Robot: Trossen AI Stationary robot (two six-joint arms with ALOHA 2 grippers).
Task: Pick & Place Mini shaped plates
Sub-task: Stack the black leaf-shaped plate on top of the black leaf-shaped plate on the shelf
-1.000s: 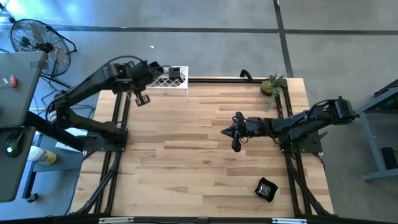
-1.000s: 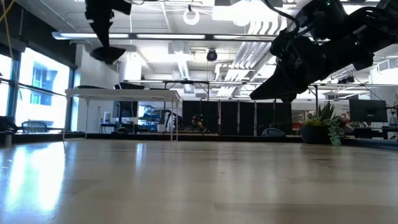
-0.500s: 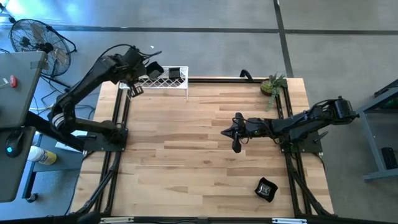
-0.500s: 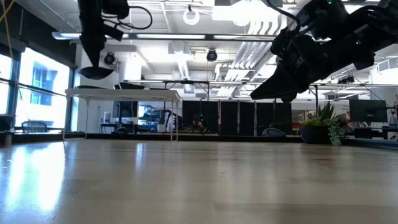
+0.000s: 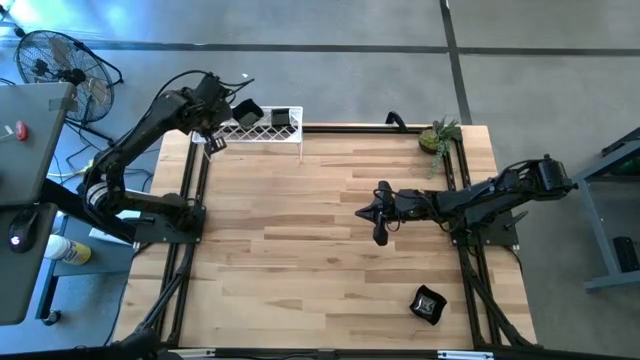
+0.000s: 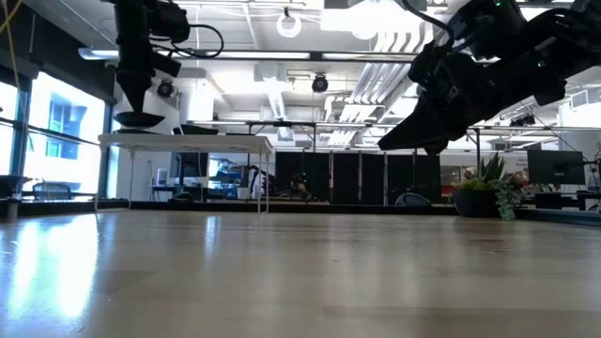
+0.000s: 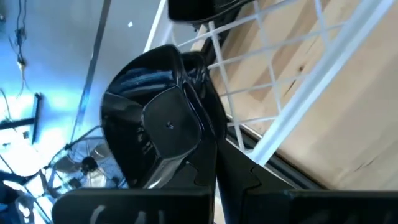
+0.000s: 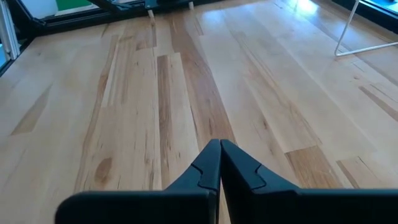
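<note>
**Left gripper carries a black dish at the rack; right gripper waits shut over mid-table**

The left gripper (image 5: 212, 141) hangs above the far-left corner of the light wooden plank table (image 5: 300, 270), at the left end of the white wire-mesh rack (image 5: 270, 132) that stands on the table's far edge. Its two dark fingers (image 7: 233, 171) are pressed narrow onto the rim of a small glossy black dish with a rounded-square shape (image 7: 161, 130); in the left wrist view the dish fills the space just ahead of the fingers, tilted on edge, with the rack's white wires right behind it. In the low view the same dish (image 6: 137, 119) shows as a dark shallow shape under the gripper, well above the table top.

Inside the rack, other dark dishes (image 5: 280, 119) sit towards its right part; how many there are cannot be told.

The right gripper (image 5: 379, 235) is held out over the middle of the table, right of centre, clear of the wood. Its fingers (image 8: 219, 163) are closed tight against each other with nothing between them.

One more small glossy black dish with a wavy rim (image 5: 429, 304) lies flat on the table near its near-right corner, well apart from both grippers.

A small green potted plant (image 5: 438, 136) stands at the far-right corner of the table.
</note>
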